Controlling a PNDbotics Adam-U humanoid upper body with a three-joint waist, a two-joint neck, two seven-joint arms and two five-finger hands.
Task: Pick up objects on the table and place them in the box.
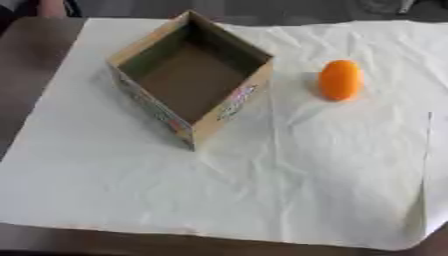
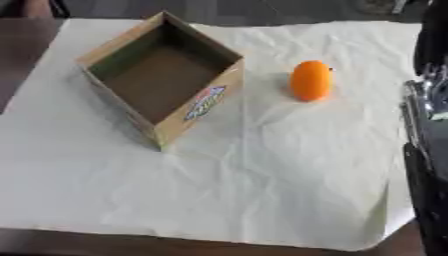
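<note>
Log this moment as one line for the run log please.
box: open, nothing inside | orange object: on white sheet, right of box, apart | right arm: at right edge, hand unseen | left hand: not in view

box (image 1: pixel 229 105): open cardboard, empty, set cornerwise | orange fruit (image 1: pixel 340 80): upright, near its right

We see soft, even light, fairly bright on the pale sheet (image 1: pixel 289 190). Everything is mildly blurred, and edges lack crispness. The box (image 1: pixel 241 97) throws a faint shadow at its near corner, and its interior is dim. The orange object (image 2: pixel 311 80) casts a weak shadow leftward. Creases show as gentle shading, without glare.
</note>
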